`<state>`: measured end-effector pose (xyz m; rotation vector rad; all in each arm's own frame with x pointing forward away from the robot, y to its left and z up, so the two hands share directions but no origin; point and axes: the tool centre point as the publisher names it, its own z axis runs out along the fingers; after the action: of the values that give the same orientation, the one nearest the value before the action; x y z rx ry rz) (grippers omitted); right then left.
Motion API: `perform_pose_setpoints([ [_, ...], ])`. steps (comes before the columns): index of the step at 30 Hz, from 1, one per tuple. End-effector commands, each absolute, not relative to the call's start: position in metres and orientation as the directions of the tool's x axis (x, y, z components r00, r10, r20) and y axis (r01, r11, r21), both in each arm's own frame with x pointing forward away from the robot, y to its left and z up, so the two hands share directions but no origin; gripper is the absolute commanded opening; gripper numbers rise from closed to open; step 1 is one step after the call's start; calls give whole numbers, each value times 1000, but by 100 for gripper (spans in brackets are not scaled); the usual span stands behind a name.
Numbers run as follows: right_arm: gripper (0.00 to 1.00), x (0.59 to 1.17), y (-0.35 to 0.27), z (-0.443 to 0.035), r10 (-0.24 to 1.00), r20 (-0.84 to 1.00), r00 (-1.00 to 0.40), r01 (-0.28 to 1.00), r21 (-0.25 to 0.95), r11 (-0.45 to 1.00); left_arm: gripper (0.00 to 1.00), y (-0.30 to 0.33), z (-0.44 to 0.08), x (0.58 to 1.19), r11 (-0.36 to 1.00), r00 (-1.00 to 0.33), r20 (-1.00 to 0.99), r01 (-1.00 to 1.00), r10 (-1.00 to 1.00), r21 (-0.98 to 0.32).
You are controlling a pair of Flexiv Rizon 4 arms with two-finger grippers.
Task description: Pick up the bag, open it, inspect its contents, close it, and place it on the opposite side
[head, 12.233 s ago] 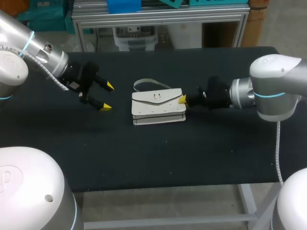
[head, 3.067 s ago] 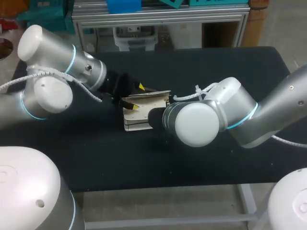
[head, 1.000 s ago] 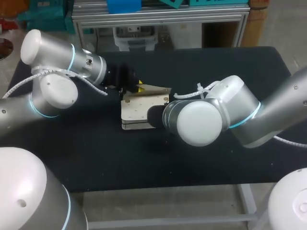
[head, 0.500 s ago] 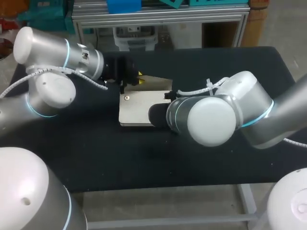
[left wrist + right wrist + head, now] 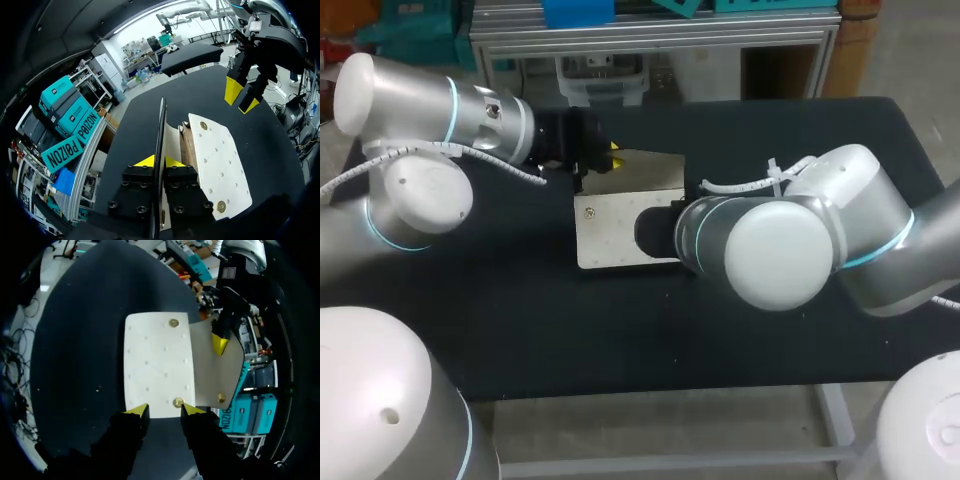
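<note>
Left wrist view is showing opening underway: left gripper [image 5: 159,162] is clamping the flap [image 5: 217,375] upright, right gripper [image 5: 162,412] is hovering with jaws narrowly parted; next, probably inspecting inside the bag [image 5: 157,365].

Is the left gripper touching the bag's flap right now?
Touching. The left wrist view shows the flap pinched edge-on between the left gripper's fingers.
</note>
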<state>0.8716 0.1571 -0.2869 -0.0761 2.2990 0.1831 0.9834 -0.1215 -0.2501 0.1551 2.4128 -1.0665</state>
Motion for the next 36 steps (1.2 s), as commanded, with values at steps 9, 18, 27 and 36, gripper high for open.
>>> perform_pose_setpoints([
  [9, 0, 874, 152, -272, 63, -915, -398, -135, 126, 983, 0, -123, -251, 978, 693, -876, -468, 266, -116, -670],
  [18, 0, 892, 155, -266, 67, -922, -382, -146, 132, 980, 0, -135, -234, 958, 690, -864, -488, 276, -127, -669],
  [27, 0, 913, 156, -267, 38, -929, -369, -169, 107, 980, 0, -134, -226, 951, 660, -881, -454, 264, -131, -703],
  [36, 0, 930, 165, -269, -2, -928, -373, -197, 77, 977, 0, -134, -219, 947, 634, -885, -446, 272, -129, -724],
])
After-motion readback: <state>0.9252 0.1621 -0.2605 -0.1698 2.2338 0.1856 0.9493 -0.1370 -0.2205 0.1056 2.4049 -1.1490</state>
